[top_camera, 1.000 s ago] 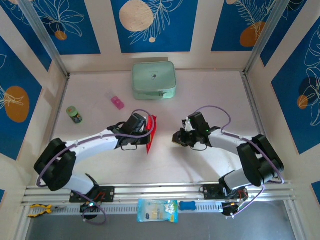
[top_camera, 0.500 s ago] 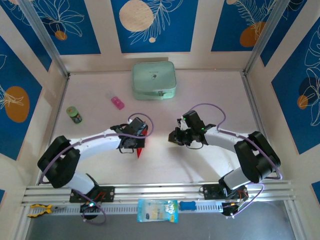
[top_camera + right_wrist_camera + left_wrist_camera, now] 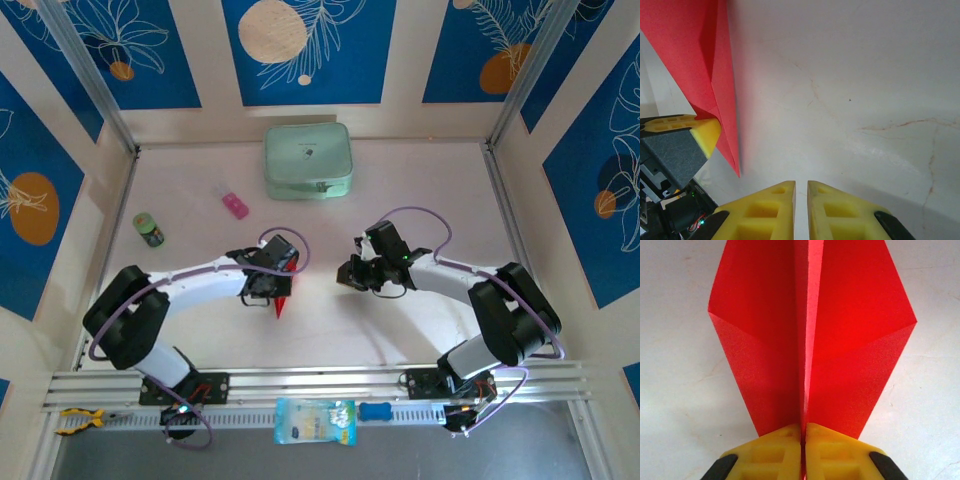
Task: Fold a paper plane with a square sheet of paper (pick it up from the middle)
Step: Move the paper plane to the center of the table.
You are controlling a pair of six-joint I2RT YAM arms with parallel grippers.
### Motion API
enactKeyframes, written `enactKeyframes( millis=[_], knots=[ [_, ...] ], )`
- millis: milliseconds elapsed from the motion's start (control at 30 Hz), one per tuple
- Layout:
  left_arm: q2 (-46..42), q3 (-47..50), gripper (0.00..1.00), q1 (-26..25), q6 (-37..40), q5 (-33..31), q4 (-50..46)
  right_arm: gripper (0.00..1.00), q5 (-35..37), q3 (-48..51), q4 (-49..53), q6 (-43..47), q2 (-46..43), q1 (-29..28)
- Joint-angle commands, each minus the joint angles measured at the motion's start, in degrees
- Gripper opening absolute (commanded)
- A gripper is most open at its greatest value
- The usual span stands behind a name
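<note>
The left gripper has its yellow pads pressed tight together on the centre crease of the red paper plane, pinching the folded spine at one end. From the pads the two flaps spread out to either side, each with a slanted edge running to a sharp side corner. The right gripper is empty, its fingers almost together with only a thin slit between them. The plane's pointed tip sits well off to the left of those fingers, with bare table between. Ahead of the right fingers and to their right lies bare white table. A pale green case and a small pink block lie well beyond both pairs of fingers
</note>
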State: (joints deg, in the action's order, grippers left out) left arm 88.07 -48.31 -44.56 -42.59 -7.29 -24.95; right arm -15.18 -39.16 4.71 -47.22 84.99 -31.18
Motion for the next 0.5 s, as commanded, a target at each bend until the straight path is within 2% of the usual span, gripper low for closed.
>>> enactKeyframes(
  millis=[0,467],
  knots=[
    [0.7,-1.4,0.11,-0.4,-0.4,1.3,-1.2,0.15,-0.5,0.0,0.0,-0.1,0.9,-0.5],
    [2.6,-2.5,0.16,-0.4,0.8,2.8,-1.2,0.15,-0.7,0.0,0.2,0.1,1.1,-0.2]
  ],
)
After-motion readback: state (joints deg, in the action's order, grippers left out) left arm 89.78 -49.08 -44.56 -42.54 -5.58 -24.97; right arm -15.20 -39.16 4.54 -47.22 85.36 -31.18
